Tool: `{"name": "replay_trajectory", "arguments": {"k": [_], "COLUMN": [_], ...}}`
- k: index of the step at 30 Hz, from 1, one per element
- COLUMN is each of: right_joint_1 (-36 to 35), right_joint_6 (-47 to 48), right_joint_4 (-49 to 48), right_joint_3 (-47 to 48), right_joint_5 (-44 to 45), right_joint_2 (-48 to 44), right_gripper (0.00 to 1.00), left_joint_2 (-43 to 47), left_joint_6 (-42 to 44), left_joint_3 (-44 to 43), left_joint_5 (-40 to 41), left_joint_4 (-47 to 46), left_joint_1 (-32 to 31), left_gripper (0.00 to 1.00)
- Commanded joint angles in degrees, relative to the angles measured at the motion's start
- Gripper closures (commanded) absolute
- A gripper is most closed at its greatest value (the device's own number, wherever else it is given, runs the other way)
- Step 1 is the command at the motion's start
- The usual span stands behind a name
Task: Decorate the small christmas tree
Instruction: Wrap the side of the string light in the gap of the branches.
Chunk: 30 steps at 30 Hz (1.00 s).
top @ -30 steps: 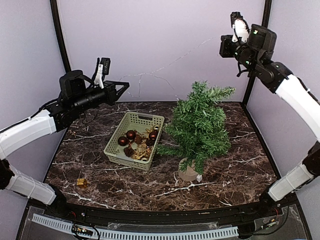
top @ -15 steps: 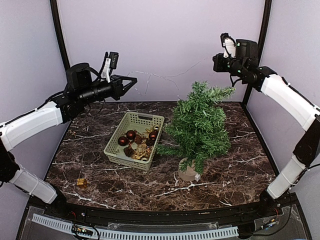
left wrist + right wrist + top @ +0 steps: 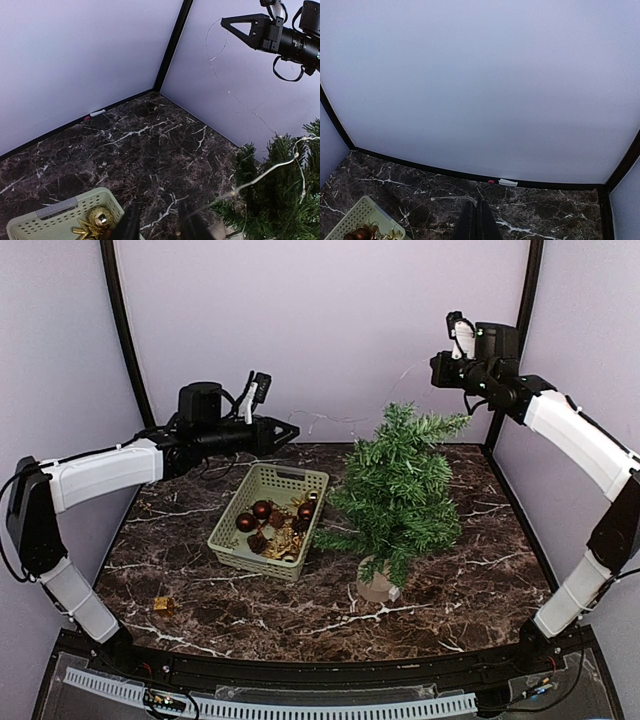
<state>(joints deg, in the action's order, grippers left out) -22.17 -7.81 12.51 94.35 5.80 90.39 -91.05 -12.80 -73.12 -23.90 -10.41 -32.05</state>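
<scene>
The small christmas tree [image 3: 400, 495] stands on its round wooden base [image 3: 378, 586] right of centre. A thin wire light string [image 3: 265, 174] runs from beside my left gripper's fingers across to the tree's branches [image 3: 285, 200]. It then rises to my right gripper [image 3: 437, 368]. My left gripper [image 3: 290, 430] hovers above the basket's far end, left of the treetop. Its jaws stand apart, with the wire passing by the right finger [image 3: 189, 224]. High at the back right, my right gripper [image 3: 479, 216] is shut on the wire's end [image 3: 455, 199].
A pale green basket [image 3: 232, 510] holding dark red balls [image 3: 262, 509] and gold ornaments [image 3: 283, 540] sits left of the tree. A gold star [image 3: 87, 231] and gold ball show in it. One small gold ornament [image 3: 163, 605] lies near the front left edge. Walls close in behind and at both sides.
My left arm has swung right toward the tree and its jaws have parted. The right arm came down and left, then held still, staying shut on the wire.
</scene>
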Motion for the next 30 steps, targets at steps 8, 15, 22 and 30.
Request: {"name": "replay_trajectory", "arguments": {"k": [8,15,22,30], "right_joint_1": [-0.01,0.04,0.03,0.05], "right_joint_6": [-1.27,-2.5,-3.61,-3.7], "right_joint_4": [2.69,3.47,3.35,2.73], "right_joint_3": [1.14,1.12,0.32,-1.55], "right_joint_5": [7.59,9.32,9.19,8.83], "right_joint_2": [0.19,1.62,1.48,-0.28], "right_gripper": [1.0,1.0,1.0,1.0], "left_joint_2": [12.15,22.37,15.69,7.89], "left_joint_6": [1.15,0.95,-2.09,-4.24], "left_joint_3": [6.92,8.89,4.49,0.0], "left_joint_5": [4.24,10.1,2.07,-1.21], "left_joint_4": [-0.61,3.38,-0.28,-4.27], "left_joint_1": [0.41,-2.66,-16.56,-21.92], "left_gripper": [0.13,0.16,0.2,0.17]}}
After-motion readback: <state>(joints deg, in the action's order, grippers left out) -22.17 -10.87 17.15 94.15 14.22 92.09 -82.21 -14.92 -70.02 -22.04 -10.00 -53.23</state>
